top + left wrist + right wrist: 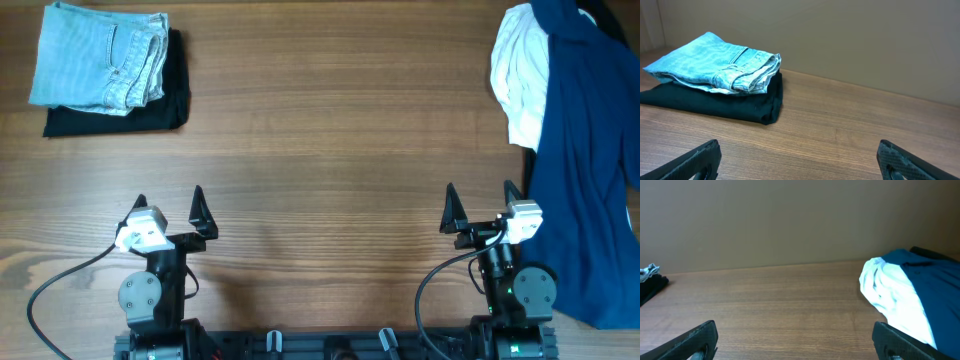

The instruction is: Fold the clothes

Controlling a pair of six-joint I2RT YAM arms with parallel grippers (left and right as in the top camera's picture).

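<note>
Even, diffuse, moderately bright light falls on the brown wooden table [330, 130], a faint soft shadow edging the folded black garment [740, 107]; wrist views slightly soft.

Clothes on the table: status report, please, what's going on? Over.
Both open, empty: left gripper, right gripper. Folded jeans atop black garment, far left. Unfolded heap far right: navy garment, white garment. Nothing blocking.
</note>
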